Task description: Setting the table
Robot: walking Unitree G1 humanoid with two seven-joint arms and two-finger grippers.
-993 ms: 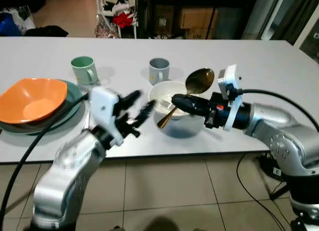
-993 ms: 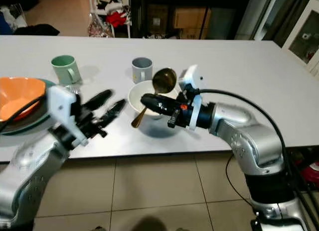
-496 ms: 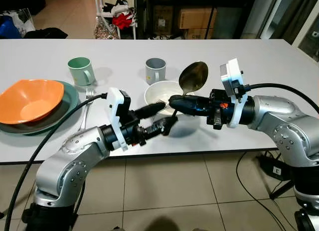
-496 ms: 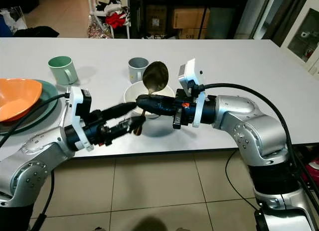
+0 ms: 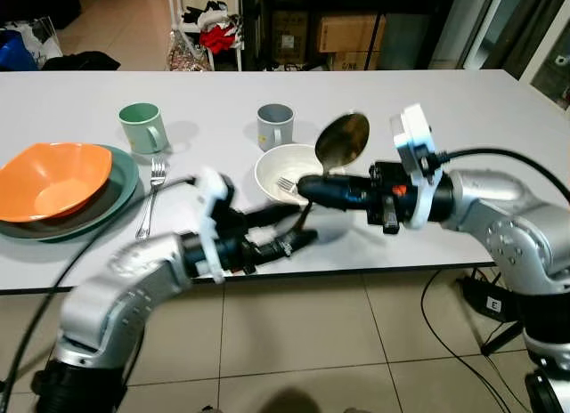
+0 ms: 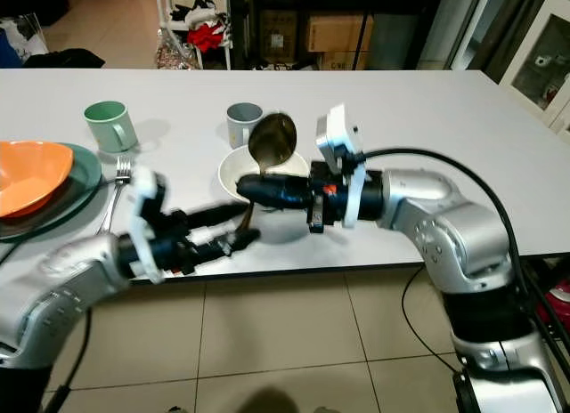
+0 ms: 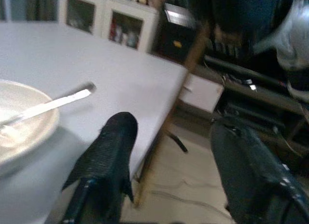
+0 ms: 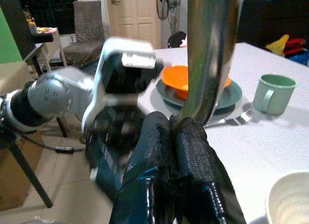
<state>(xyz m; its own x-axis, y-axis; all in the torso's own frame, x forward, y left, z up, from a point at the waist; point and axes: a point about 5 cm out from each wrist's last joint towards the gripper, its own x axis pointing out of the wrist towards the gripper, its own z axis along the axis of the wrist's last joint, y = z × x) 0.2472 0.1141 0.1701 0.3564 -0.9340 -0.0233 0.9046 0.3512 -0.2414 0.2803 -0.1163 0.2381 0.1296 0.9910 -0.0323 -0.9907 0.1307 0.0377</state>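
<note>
My right gripper (image 5: 309, 187) is shut on a bronze spoon (image 5: 343, 139), held upright-tilted over the near side of a white bowl (image 5: 270, 164) that has a fork (image 5: 287, 184) lying in it. The spoon's handle slants down past the table's front edge. My left gripper (image 5: 303, 224) is open, its two fingers on either side of the handle's lower end; in the left wrist view the handle (image 7: 186, 74) runs between the fingers (image 7: 113, 151) without clear contact. In the right wrist view the fingers (image 8: 193, 151) pinch the spoon (image 8: 210, 50).
A grey mug (image 5: 275, 125) stands behind the white bowl and a green mug (image 5: 142, 126) further left. An orange bowl (image 5: 53, 177) sits on a green plate (image 5: 123, 177) at the left, with a fork (image 5: 151, 195) beside it. Bare tabletop lies to the right.
My left arm has swung in from the left and lowered, bringing its open fingers around the spoon handle's lower end. The right gripper with the spoon has shifted slightly left.
</note>
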